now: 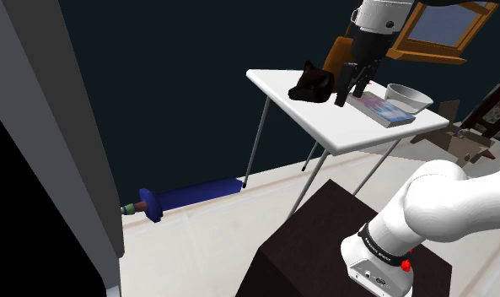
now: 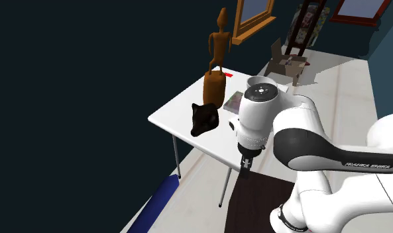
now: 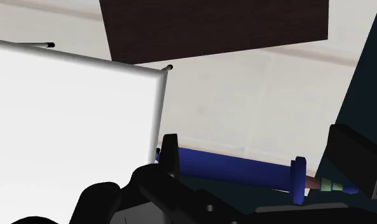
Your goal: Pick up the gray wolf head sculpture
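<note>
wall (image 1: 172,101): dark blue | floor (image 1: 206,245): pale | table (image 1: 324,118): white, thin legs | frame (image 1: 408,52): wooden

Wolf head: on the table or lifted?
On the table: the dark wolf head rests on the white tabletop; the open end effector holds nothing.

free: table (image 1: 271,84) bare at shoulder view's left of wolf head (image 1: 311,83) | obstacles: book (image 1: 383,108), bowl (image 1: 408,97), wooden figure (image 2: 215,85) nearby
</note>
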